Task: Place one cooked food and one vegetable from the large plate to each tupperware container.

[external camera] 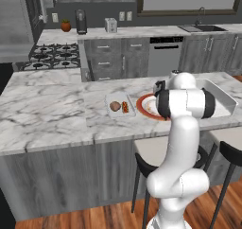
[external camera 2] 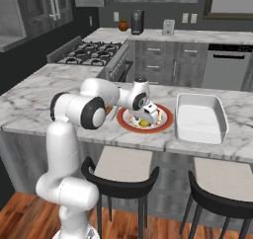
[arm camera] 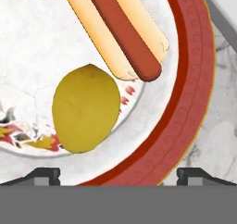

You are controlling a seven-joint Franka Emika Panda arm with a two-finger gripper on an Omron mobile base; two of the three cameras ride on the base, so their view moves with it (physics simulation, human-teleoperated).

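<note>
Gripper (arm camera: pixel 118 174), jaws wide and empty, low over the large plate (arm camera: pixel 192 84). The potato (arm camera: pixel 85 108) lies centre-left of the hand view, long axis near-vertical; the hot dog (arm camera: pixel 122 31) runs diagonally above it.

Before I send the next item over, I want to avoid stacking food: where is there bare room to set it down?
The large white container is bare inside. Marble left of the small tray is open too. Crowded: the small tray already holds two items, and the plate carries a hot dog and potato under the open gripper.
</note>
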